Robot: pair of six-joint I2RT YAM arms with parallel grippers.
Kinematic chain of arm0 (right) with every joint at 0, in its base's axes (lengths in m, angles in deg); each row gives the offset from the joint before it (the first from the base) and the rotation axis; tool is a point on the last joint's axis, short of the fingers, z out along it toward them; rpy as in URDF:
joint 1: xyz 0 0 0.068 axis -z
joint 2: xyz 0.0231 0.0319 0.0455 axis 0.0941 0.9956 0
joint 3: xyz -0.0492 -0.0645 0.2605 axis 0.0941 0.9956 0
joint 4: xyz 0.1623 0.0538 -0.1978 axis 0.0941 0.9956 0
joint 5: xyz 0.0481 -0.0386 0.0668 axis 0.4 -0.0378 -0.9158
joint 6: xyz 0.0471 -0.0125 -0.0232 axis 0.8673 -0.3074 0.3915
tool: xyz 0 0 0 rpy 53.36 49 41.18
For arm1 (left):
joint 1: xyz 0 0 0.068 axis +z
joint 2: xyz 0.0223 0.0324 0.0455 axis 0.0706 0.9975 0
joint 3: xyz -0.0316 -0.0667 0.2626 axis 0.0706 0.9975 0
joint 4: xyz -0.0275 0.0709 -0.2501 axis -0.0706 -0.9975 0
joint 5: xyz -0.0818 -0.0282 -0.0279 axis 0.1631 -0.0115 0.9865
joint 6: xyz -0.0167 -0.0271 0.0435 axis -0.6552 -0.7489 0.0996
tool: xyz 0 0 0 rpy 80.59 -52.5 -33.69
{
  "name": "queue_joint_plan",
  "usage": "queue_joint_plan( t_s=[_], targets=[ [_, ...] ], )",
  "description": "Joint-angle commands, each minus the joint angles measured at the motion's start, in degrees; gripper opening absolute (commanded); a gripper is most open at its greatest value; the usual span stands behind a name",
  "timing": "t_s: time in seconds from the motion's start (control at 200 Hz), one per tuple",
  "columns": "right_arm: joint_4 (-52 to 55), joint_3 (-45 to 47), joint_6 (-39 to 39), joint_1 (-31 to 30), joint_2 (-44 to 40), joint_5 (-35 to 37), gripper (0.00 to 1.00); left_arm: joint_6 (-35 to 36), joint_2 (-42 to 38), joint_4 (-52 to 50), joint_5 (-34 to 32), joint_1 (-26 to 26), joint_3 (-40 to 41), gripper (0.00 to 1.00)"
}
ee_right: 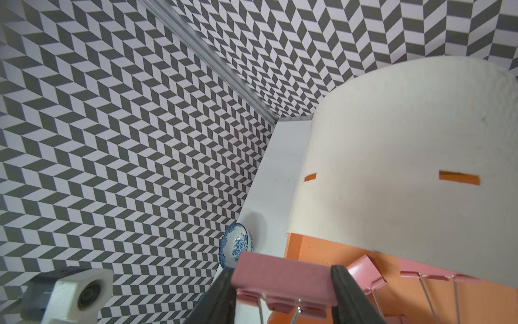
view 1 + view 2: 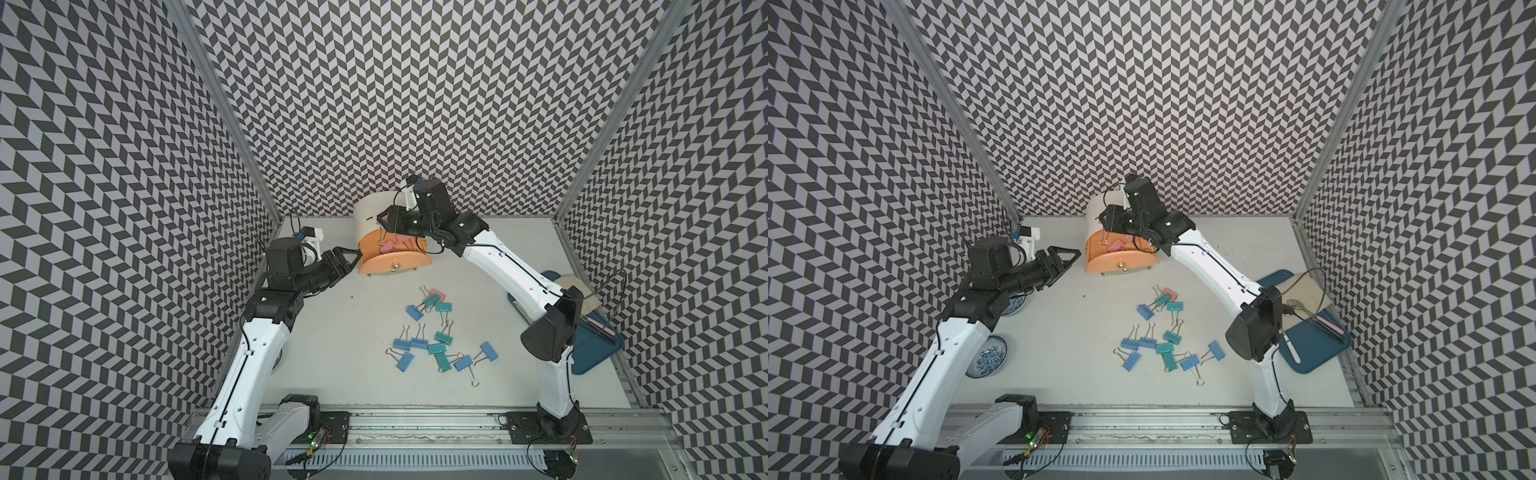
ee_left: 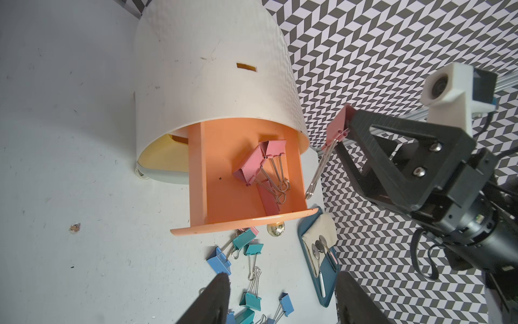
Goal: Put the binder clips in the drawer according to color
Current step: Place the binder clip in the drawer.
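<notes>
In both top views the white cabinet (image 2: 368,216) is standing at the back of the table (image 2: 332,340), and its peach drawer (image 2: 392,266) is standing pulled out toward the front. The right gripper (image 2: 383,220) is hanging over the back part of this drawer. Its fingers are pinching a pink clip (image 2: 385,217) whose wire handles are pointing down. More pink clips (image 2: 390,248) are lying inside the drawer. The left gripper (image 2: 355,262) is hovering just beside the left end of the drawer front, with its fingers spread wide. In front of the drawer the loose binder clips (image 2: 436,340), blue and teal, are lying scattered on the table. A stray pink clip (image 2: 437,295) is lying at the side of the group nearest the drawer. A blue tray (image 2: 598,349) is lying at the right edge, partly under the right arm. In a top view two patterned bowls (image 2: 990,355) are showing beside the left arm.

In the left wrist view the fingers (image 3: 218,297) of the left gripper are standing far apart above the loose clips. The right gripper is gripping the pink clip by its body near the drawer's far side wall. Spoons (image 3: 319,249) are lying in the tray.

In the right wrist view the pink clip is sitting crosswise between the two dark fingers (image 1: 344,291), which are pressing on its two ends. Behind it the cabinet's white shell and the open drawer are showing.
</notes>
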Motion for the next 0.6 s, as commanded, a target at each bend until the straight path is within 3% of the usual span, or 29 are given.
queue_joint_plan(
  t_s=[0.0, 0.215, 0.596],
  targets=[
    [-3.3, -1.5, -1.7, -0.3, 0.8, 0.5, 0.57, 1.0, -1.5, -0.7, -0.6, 0.5, 0.7, 0.64],
    [-3.7, -1.4, -3.4, -0.4, -0.2, -0.1, 0.69, 1.1, -1.1, -0.6, -0.5, 0.6, 0.5, 0.64],
    [-5.4, -1.4, -4.7, 0.7, -3.4, 1.6, 0.70, 1.6, -0.4, -0.9, -0.4, 0.8, -0.5, 0.64]
  ],
)
